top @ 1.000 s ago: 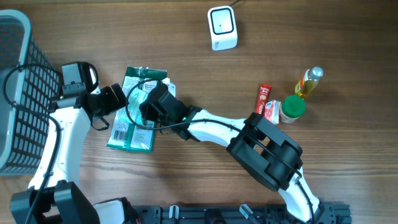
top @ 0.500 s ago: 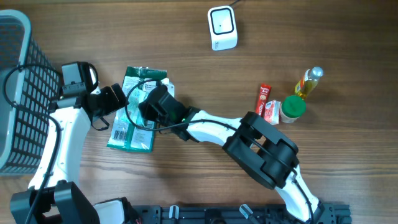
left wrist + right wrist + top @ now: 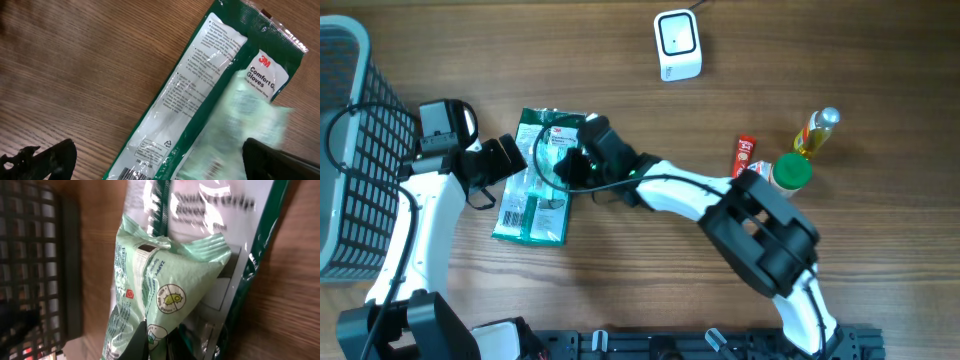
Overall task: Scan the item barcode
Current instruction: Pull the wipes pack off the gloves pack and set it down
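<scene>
The pale green pouch (image 3: 162,275) hung crumpled in the right gripper (image 3: 162,341), whose 2 fingers were pressed together on the pouch's lower edge, so the pouch stood out just past the fingertips. In the left wrist view it showed only as a blurred pale green patch (image 3: 245,130). It was over a flat green and white gloves pack (image 3: 532,195) that lay on the wooden desk (image 3: 820,60), left of centre; whether the pouch touched the pack could not be told. In the overhead view the right gripper (image 3: 572,162) sat over the pack's upper right part, its arm reaching in from the lower right. The left gripper (image 3: 505,160) was at the pack's left edge with its jaws spread wide and nothing between them but the pack below. In its own wrist view, a strip of barcode (image 3: 134,173) showed at the pack's lower end. A grey plastic basket (image 3: 350,150) stood at the far left. The white scanner (image 3: 677,45) sat well apart, near the desk's top edge. To the right were 4 items close together: a red sachet (image 3: 745,157), a red and white packet, a green-lidded jar (image 3: 790,172) and a small oil bottle (image 3: 817,132).
</scene>
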Robot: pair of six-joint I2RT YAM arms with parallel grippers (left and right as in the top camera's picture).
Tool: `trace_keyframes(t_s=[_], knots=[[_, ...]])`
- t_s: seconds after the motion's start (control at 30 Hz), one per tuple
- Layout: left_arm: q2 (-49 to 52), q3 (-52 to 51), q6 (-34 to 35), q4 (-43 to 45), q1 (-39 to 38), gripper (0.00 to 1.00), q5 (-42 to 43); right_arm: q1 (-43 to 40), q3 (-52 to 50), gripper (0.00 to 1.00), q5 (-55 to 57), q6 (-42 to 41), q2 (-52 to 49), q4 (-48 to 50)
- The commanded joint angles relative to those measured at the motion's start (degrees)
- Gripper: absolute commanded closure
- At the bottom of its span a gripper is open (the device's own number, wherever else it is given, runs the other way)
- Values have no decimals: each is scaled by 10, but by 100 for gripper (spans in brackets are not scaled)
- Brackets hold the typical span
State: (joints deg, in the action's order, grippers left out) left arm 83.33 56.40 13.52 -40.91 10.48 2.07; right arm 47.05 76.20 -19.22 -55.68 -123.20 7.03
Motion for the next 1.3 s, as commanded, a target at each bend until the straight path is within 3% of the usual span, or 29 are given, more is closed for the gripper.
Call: trace_keyframes(t_s=[0.0,0.17,0.3,0.4,0.83,0.87,0.97,1.07,1.13,1.27], knots=[[2,-2,-11,0,-2,0,5,-12,2,96,0,109,107,-70],[2,-2,-11,0,-2,0,5,-39,2,96,14,212,181,-242],[2,-2,-11,0,-2,0,5,-65,2,96,16,303,183,-398],[2,-2,-11,0,-2,0,5,-74,2,96,76,322,172,-478],[2,-2,-11,0,-2,0,5,-74,2,96,180,322,120,-512],[2,-2,-11,0,-2,0,5,-74,2,92,180,322,120,-512],[2,-2,-11,0,-2,0,5,-74,2,65,197,322,120,-512],[2,-2,-11,0,-2,0,5,-75,8,19,196,335,122,-513],[2,-2,-11,0,-2,0,5,-77,24,14,196,336,126,-521],[2,-2,-11,0,-2,0,5,-81,65,14,196,331,161,-545]])
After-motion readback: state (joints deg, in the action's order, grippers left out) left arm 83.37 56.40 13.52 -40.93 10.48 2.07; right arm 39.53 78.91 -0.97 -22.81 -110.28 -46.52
